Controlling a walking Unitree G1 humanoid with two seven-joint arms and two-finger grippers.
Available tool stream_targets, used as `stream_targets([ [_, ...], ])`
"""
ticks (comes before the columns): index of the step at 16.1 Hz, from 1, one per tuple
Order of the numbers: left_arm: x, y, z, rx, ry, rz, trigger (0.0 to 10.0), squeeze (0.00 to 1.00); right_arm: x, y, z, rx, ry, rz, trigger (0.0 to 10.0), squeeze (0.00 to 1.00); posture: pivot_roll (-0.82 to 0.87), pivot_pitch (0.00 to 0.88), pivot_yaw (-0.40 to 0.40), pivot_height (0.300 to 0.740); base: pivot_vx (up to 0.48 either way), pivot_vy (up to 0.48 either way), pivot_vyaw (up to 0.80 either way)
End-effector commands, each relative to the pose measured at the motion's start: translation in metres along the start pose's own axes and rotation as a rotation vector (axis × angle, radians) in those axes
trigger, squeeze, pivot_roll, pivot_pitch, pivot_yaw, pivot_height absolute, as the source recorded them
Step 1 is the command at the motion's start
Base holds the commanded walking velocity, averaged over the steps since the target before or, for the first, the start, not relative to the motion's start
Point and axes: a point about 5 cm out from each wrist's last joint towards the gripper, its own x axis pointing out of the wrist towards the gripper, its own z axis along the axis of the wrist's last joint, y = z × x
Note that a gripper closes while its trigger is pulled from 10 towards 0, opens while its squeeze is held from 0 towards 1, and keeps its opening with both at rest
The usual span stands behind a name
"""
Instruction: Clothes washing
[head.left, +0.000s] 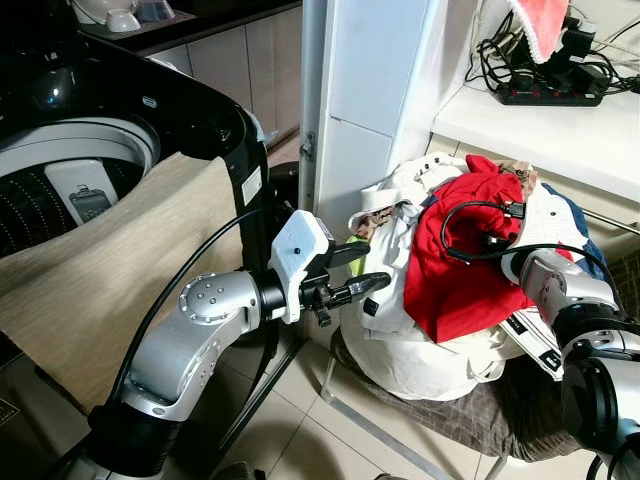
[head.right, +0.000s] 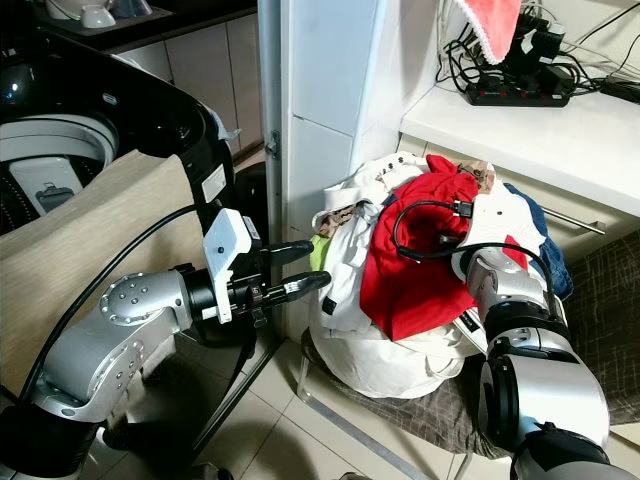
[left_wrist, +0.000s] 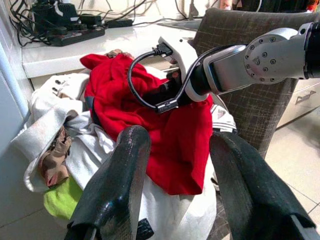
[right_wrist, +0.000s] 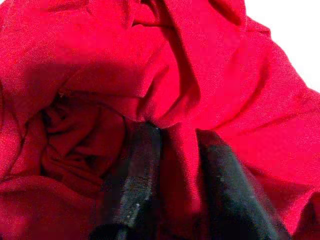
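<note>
My right gripper (right_wrist: 167, 165) is buried in the red garment (head.left: 460, 250), its two black fingers pinched on a fold of the cloth, which bunches up between them. That garment lies on top of the laundry heap (head.left: 420, 340), a mound of white and coloured clothes piled on a chair (left_wrist: 240, 100) to my right, near the white cabinet (head.left: 370, 110). My left gripper (head.left: 362, 272) hovers just left of the heap with its fingers spread apart and nothing between them.

I judge the red garment to be light and entirely limp, so it will drape and stretch rather than lift as one piece. It looks like thin knit, not slippery, so a pinch on a gathered fold should hold. The risk is that its lower hem, hanging down the near side of the heap, drags the white pieces beneath it. A deeper bite near the middle of the bunch would carry it more evenly.

The washing machine (head.left: 90, 170) stands open at far left, with a beige cloth (head.left: 120, 260) draped over its near rim.
</note>
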Motion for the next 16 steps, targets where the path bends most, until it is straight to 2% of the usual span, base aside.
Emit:
stream_targets([
  [1, 0.001, 0.000, 0.002, 0.018, 0.003, -0.003, 10.0, 0.00, -0.001, 0.000, 0.007, -0.027, -0.027, 0.000, 0.0, 0.00, -0.10, 0.000, -0.021, 0.740, 0.000, 0.000, 0.00],
  [5, 0.001, 0.002, 0.004, 0.030, -0.004, 0.019, 10.0, 0.00, -0.008, 0.009, 0.023, -0.098, -0.090, 0.063, 0.0, 0.00, -0.09, 0.000, -0.022, 0.740, 0.000, 0.000, 0.00],
  [6, 0.001, 0.006, 0.006, 0.039, -0.015, 0.050, 10.0, 0.00, -0.017, 0.017, 0.036, -0.053, -0.131, 0.135, 0.0, 0.00, -0.10, 0.000, -0.020, 0.740, 0.000, 0.000, 0.00],
  [7, 0.001, 0.007, 0.006, 0.039, -0.018, 0.058, 10.0, 0.00, -0.020, 0.019, 0.039, -0.041, -0.144, 0.155, 0.0, 0.00, -0.10, 0.000, -0.020, 0.740, 0.000, 0.000, 0.00],
  [9, 0.003, 0.013, 0.011, 0.038, -0.044, 0.095, 10.0, 0.00, -0.047, 0.027, 0.063, -0.117, -0.215, 0.247, 0.0, 0.00, -0.10, 0.000, -0.020, 0.740, 0.000, 0.000, 0.00],
  [12, 0.010, 0.016, 0.020, 0.052, -0.106, 0.130, 10.0, 0.00, -0.077, 0.037, 0.088, 0.015, -0.292, 0.401, 0.0, 0.00, -0.12, 0.000, -0.011, 0.740, 0.000, 0.000, 0.00],
  [14, 0.017, 0.015, 0.027, 0.051, -0.163, 0.135, 10.0, 0.00, -0.103, 0.056, 0.104, 0.111, -0.334, 0.617, 0.0, 0.00, -0.12, 0.000, -0.007, 0.740, 0.000, 0.000, 0.00],
  [15, 0.018, 0.014, 0.028, 0.048, -0.176, 0.134, 10.0, 0.00, -0.108, 0.059, 0.106, 0.121, -0.343, 0.656, 0.0, 0.00, -0.12, 0.000, -0.007, 0.740, 0.000, 0.000, 0.00],
  [16, 0.020, 0.014, 0.030, 0.045, -0.189, 0.135, 10.0, 0.00, -0.115, 0.061, 0.105, 0.060, -0.338, 0.680, 0.0, 0.00, -0.13, 0.000, -0.010, 0.740, 0.000, 0.000, 0.00],
])
